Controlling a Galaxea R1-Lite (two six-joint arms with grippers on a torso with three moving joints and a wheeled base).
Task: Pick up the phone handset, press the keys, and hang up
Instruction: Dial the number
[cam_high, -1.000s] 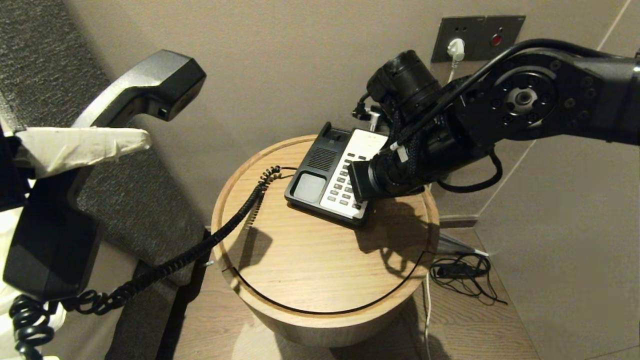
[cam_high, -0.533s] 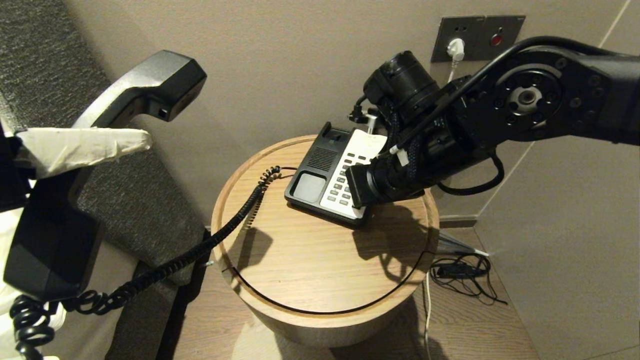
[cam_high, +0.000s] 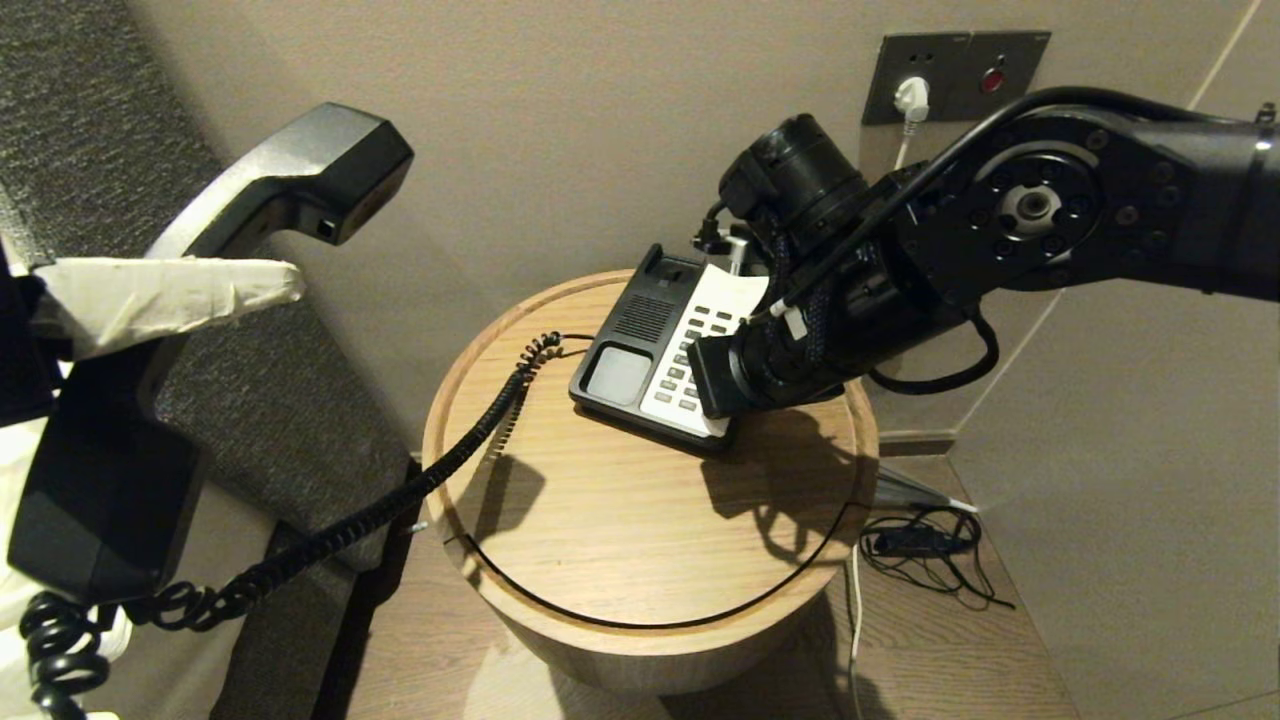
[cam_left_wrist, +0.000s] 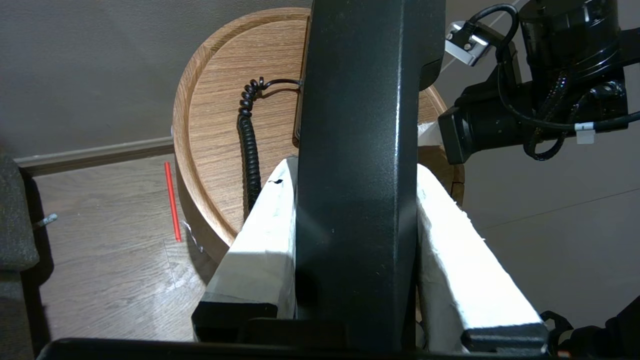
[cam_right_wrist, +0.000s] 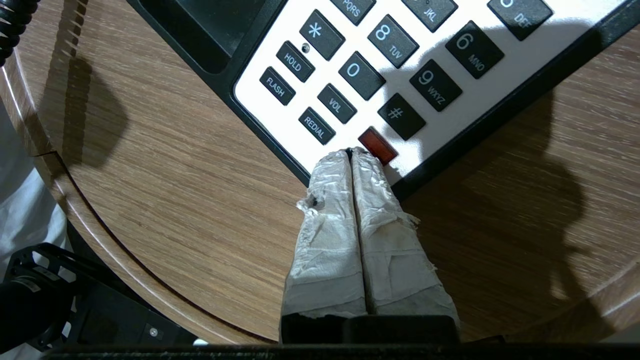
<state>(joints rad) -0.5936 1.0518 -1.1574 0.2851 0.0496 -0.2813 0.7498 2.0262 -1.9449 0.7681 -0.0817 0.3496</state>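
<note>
At centre frame, the right gripper (cam_right_wrist: 351, 152), jaws pressed together, tips over the phone (cam_high: 655, 345) keypad's near edge, keys just beyond. At far left, the left gripper (cam_left_wrist: 350, 200) clamps the raised handset (cam_high: 200, 300).

The handset (cam_left_wrist: 357, 165) is black plastic with a semi-gloss, finely speckled surface. The left gripper (cam_left_wrist: 357, 250) has fingers (cam_left_wrist: 260, 250) wrapped in white, matt, creased tape. The right gripper (cam_right_wrist: 351, 155) carries the same wrapping, frayed and soiled. The phone base (cam_right_wrist: 520, 97) is black matt plastic with a smooth white faceplate (cam_right_wrist: 450, 120) and dark keys (cam_right_wrist: 393, 41). The round table (cam_high: 600, 520) is light wood with visible grain and a satin finish. The coiled cord (cam_high: 440, 465) is black plastic.
</note>
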